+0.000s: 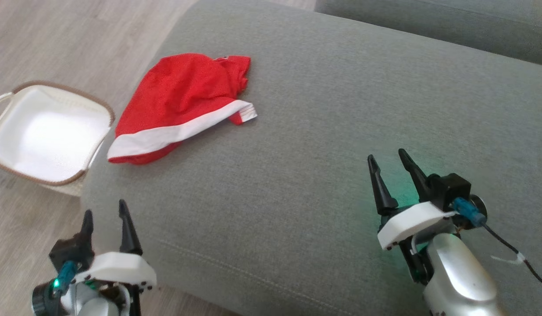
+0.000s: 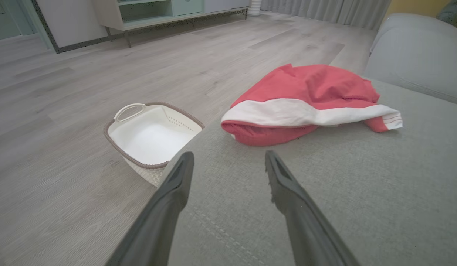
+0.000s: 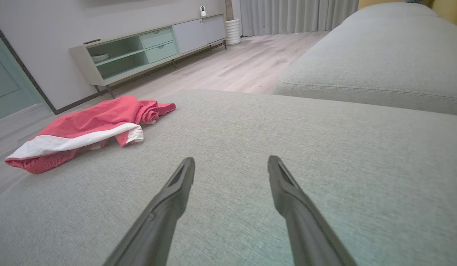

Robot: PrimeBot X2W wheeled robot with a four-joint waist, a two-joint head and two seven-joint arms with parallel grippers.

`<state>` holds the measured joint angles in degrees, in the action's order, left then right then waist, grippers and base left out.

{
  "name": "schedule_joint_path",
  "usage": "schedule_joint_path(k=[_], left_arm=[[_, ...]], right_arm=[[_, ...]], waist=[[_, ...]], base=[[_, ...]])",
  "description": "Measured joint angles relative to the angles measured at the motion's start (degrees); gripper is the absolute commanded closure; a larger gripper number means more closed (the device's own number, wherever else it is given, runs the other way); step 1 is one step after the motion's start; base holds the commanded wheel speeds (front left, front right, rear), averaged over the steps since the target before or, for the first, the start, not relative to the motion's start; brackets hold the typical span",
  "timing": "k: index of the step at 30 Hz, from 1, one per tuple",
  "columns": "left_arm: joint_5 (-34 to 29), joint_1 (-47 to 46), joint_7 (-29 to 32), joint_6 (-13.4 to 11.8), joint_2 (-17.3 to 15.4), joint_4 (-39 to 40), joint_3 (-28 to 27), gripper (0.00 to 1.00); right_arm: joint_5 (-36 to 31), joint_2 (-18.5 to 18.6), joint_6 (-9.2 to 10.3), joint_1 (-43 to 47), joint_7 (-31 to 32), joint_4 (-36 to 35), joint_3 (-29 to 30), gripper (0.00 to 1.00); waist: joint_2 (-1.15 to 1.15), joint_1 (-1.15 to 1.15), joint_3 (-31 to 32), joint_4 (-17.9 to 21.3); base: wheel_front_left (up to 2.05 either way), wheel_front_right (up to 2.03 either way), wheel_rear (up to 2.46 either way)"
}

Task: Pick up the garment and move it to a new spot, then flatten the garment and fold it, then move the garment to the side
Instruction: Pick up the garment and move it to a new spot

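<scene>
Left gripper [image 1: 104, 210] low at the left, dark fingers [image 1: 128, 232] spread apart and empty, pointing up and forward, right gripper [image 1: 387, 158] further forward, likewise spread, holding nothing, silver forearm [image 1: 459, 272] behind it

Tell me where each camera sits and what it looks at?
Head view: up on the robot's head, looking down at the sofa cushion and red garment; left gripper and right gripper show, both open.
Left wrist view: on the left wrist, facing the garment and white basket; its own fingers show.
Right wrist view: on the right wrist, facing across the cushion toward a cabinet; its own fingers show.
Shared: all three see the garment.
</scene>
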<state>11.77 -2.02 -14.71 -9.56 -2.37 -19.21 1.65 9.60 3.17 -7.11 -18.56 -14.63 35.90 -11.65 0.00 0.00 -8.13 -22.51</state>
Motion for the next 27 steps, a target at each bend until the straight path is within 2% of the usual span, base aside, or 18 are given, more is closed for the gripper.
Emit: schedule_joint_path(k=[4,11,17,23,27], left_arm=[[-0.01,0.73,0.0,0.57,-0.03,-0.2,-0.67,0.0],[0.25,-2.37,0.01,3.04,0.15,-1.56,-2.41,0.0],[-0.85,-11.98,0.0,6.08,0.34,-4.41,-6.25,0.0],[-1.63,-21.88,0.0,9.16,-0.7,-11.5,-8.95,0.0],[-2.86,-26.96,0.0,9.62,-2.38,-16.75,-9.92,0.0]], right_arm=[[0.01,0.0,0.0,-1.02,0.0,0.04,-0.97,0.0],[-0.36,0.04,0.0,-2.47,0.0,-0.27,-1.29,0.0],[-2.83,0.05,0.0,-5.43,0.0,-2.38,-1.42,0.0],[-4.49,0.19,0.0,-7.83,0.0,-4.31,-1.35,0.0],[-5.27,0.33,0.0,-8.12,0.02,-5.95,-1.0,0.0]], waist=[[0.0,0.0,-0.61,-1.02],[0.0,0.0,-3.69,0.78],[0.0,0.0,-8.08,3.19],[0.0,0.01,-12.66,5.98],[0.0,0.02,-15.48,7.79]], base=[[0.0,0.0,0.0],[0.0,0.0,0.0],[0.0,0.0,0.0],[0.0,0.0,0.0],[0.0,0.0,0.0]])
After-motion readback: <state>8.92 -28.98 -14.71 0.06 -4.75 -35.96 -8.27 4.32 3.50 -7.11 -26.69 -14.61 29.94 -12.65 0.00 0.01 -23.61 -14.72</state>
